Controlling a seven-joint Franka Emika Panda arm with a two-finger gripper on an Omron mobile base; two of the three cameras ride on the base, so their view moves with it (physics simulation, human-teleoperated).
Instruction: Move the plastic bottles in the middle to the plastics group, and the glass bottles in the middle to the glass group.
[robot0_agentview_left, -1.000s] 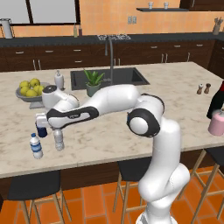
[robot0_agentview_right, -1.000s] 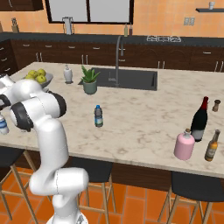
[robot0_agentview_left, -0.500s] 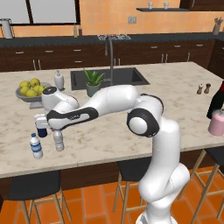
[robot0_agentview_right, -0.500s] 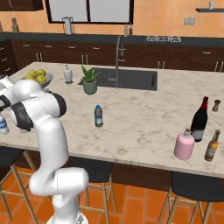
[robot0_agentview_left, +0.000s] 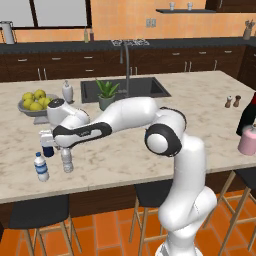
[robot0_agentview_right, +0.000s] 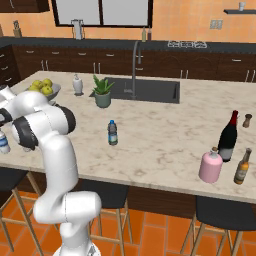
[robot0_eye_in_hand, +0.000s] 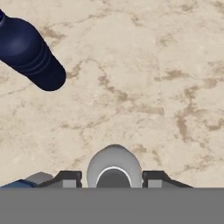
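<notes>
I see my gripper (robot0_eye_in_hand: 113, 180), its fingers either side of the clear-grey plastic bottle (robot0_agentview_left: 66, 159) that stands on the counter (robot0_agentview_left: 200, 100) beside the navy bottle (robot0_eye_in_hand: 30, 54) and blue-capped bottle (robot0_agentview_left: 41, 167); whether it clamps, I cannot tell.
</notes>
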